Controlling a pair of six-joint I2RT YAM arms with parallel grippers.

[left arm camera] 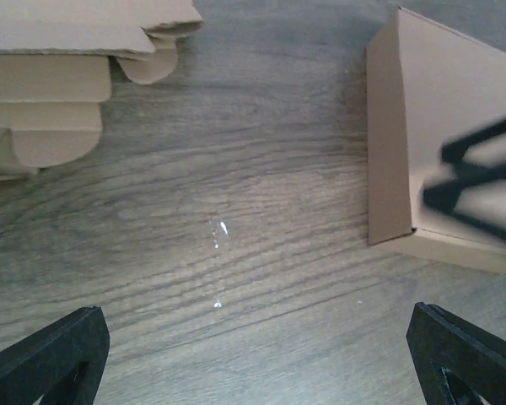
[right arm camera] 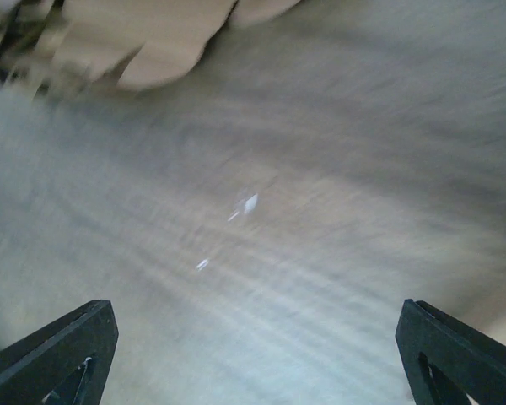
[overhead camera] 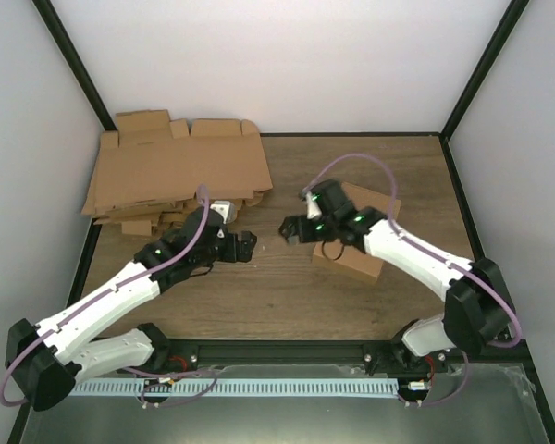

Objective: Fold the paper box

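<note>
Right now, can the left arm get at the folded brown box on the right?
Probably partly: bare table lies between the open left fingers and the paper box, but the right arm hangs over it.

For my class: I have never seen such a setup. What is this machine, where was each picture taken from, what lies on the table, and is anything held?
Two white robot arms stand at the near edge of a wooden table. One picture looks down from above; the other two come from a camera on each wrist. A pile of flat brown cardboard blanks lies far left; a folded brown cardboard box sits right. The left gripper and right gripper are open, holding nothing.
</note>
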